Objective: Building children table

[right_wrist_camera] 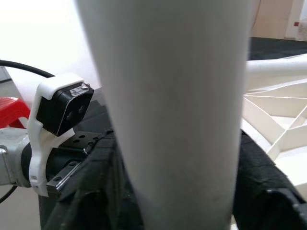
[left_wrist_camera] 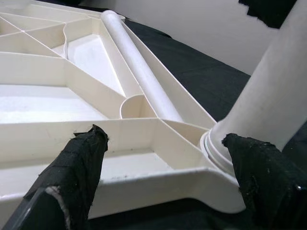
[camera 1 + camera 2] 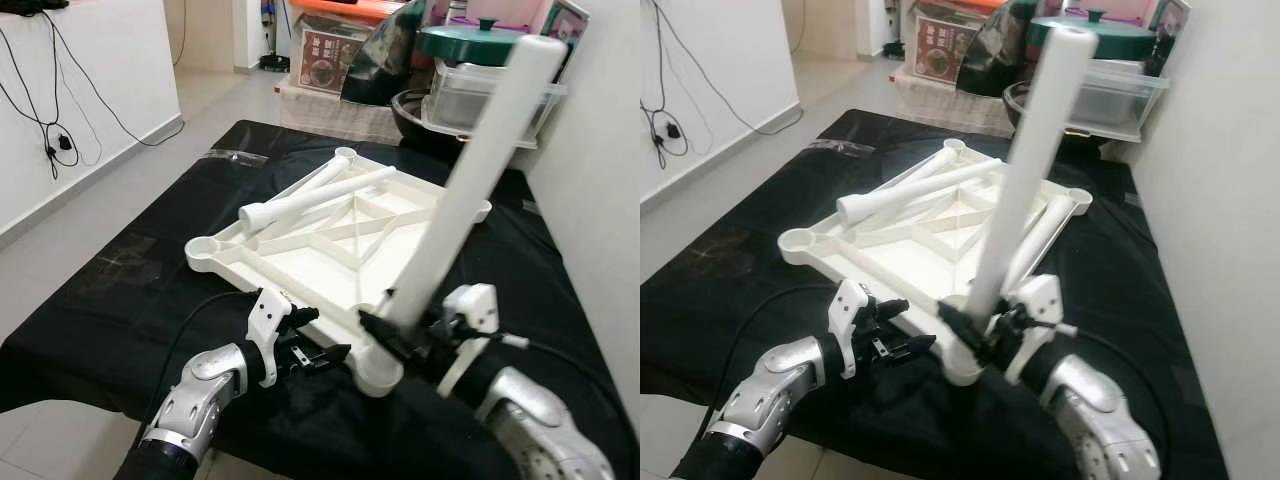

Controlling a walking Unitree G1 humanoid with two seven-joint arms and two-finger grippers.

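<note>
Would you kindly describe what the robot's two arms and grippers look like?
Both arms are silver metal with rounded joint shells. The left gripper and right gripper each have two long black fingers, padded with rough black material, and a white camera housing at the wrist. A black cable loops to each wrist.

No words could be read.

A red box (image 3: 330, 55) at the top middle of the left eye view had pale marks on its front, but they were too small and blurry to make out.
</note>
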